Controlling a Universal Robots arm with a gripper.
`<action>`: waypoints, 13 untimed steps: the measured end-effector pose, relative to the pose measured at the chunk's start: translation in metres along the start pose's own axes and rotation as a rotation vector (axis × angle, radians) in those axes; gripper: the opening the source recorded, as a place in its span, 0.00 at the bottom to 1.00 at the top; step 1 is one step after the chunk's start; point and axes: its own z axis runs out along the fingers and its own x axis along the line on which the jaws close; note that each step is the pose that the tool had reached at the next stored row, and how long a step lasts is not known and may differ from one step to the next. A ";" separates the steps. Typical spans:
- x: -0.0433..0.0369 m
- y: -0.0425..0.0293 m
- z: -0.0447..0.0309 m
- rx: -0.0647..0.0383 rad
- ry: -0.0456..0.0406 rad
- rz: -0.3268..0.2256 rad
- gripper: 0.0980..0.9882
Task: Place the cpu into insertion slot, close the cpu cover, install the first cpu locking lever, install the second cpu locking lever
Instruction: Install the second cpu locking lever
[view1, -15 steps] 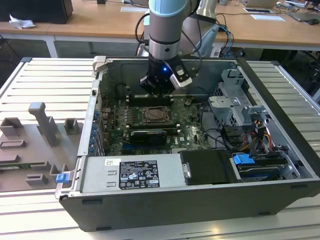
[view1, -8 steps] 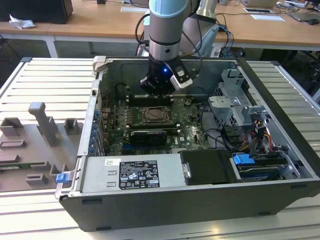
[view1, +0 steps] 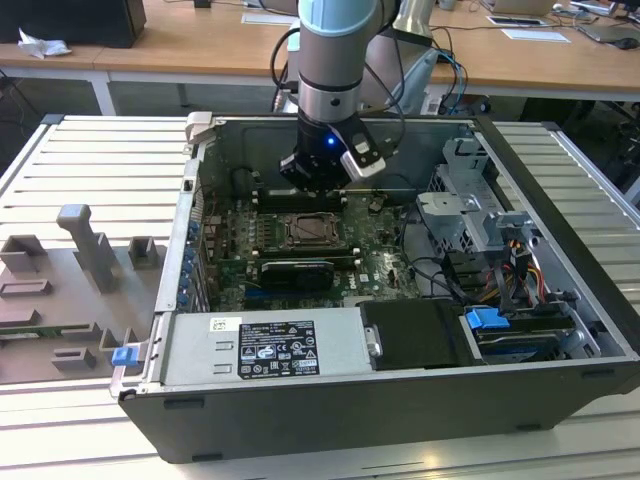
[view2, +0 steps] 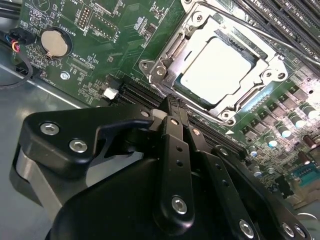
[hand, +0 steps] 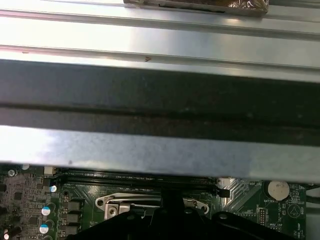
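Gripper (view2: 172, 107) body sat closest to the lens in the second wrist view, black linkage and bolts, fingers drawn together into one narrow tip with nothing between them. That tip hung just beside the insertion slot (view2: 220, 65), at the socket's near edge by the dark memory slots (view2: 137, 92). Judged: pinched tip suited pushing a thin lever or plate, not carrying a chip.

The cpu (view2: 217, 67) was already seated in the slot, flat, pale silver-beige, square, glare washing out its top. The cpu cover (view2: 165, 62) lay down around it, silver frame with the chip showing through its window, so cover looked closed. A thin wire lever (view2: 260, 35) ran along the socket's far side; could not tell whether it was latched.

Coin battery (view2: 53, 43) sat well apart from the socket on the green motherboard (view2: 100, 60).

In the exterior view the gripper (view1: 318, 178) hovered just over the socket (view1: 303, 232), inside the open computer case (view1: 330, 400). Black graphics card (view1: 297, 270) lay just beside the socket, on the side nearer the power supply (view1: 265, 345).

In the first wrist view the cover's silver edge (hand: 130, 202) showed just past the gripper (hand: 172, 210).
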 end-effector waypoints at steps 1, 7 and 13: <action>0.0001 -0.0006 0.0000 0.000 0.0000 0.000 0.01; 0.0002 -0.0032 -0.0003 0.000 0.0000 0.000 0.01; -0.0002 -0.0025 -0.0179 0.000 0.0000 0.000 0.01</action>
